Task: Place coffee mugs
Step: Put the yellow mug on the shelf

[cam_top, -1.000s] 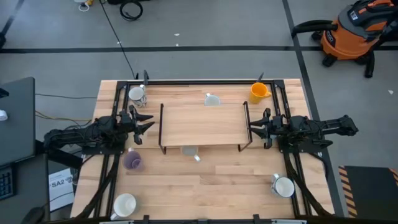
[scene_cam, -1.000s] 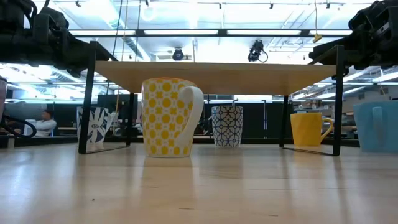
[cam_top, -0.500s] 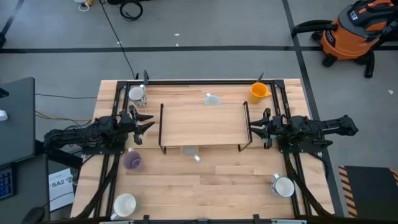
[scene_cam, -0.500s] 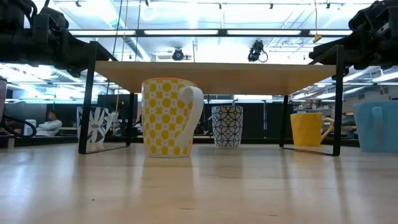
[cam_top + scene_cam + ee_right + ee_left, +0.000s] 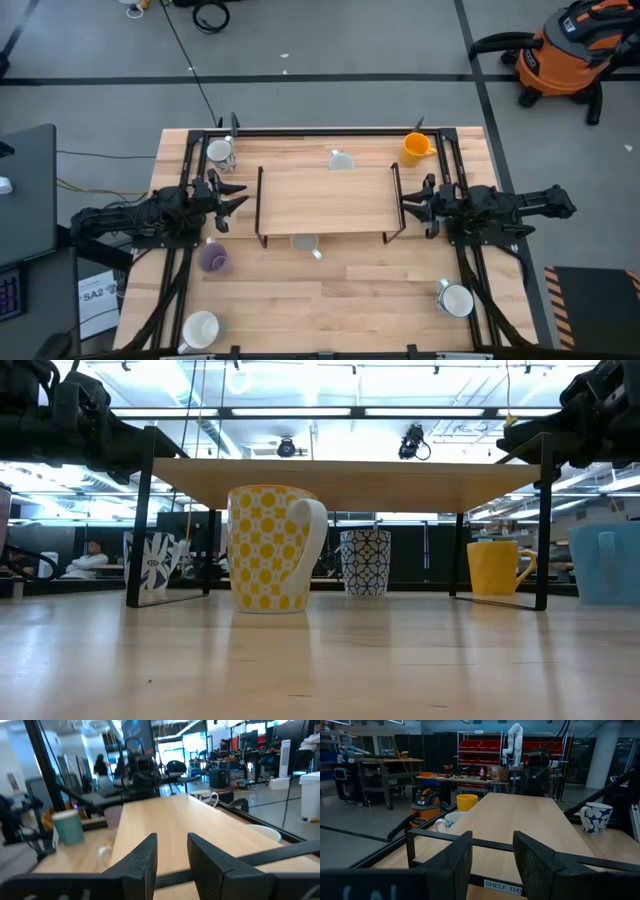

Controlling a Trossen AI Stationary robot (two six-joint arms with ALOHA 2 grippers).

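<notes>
Seven mugs show on the table from above, scattered around a low wooden shelf (image 5: 325, 198) on thin black legs that stands in the middle. An orange-yellow mug (image 5: 415, 148) sits near the far right corner of the table (image 5: 350, 290), just beyond the shelf's right end, and a pale mug (image 5: 341, 160) stands at the shelf's far edge, near its middle. A white mug (image 5: 219, 152) is near the far left corner. A patterned mug (image 5: 304, 243) sits partly under the shelf's near edge; from table height it shows as white with yellow dots (image 5: 270, 548), standing upright with its handle to the right. A purple mug (image 5: 212, 259) rests on the left side of the table, a white mug (image 5: 200, 328) lies at the near left corner, and another white mug (image 5: 456, 299) stands at the near right. The shelf top is bare. The left gripper (image 5: 232, 199) hangs just off the shelf's left end, level with its top, its fingers (image 5: 455, 860) spread apart with nothing between them. The right gripper (image 5: 408, 208) faces it from just off the shelf's right end, its fingers (image 5: 145, 855) parted by a narrow gap and holding nothing. Neither gripper touches a mug. Beyond the table, an orange shop vacuum (image 5: 565, 50) stands on the grey floor.
</notes>
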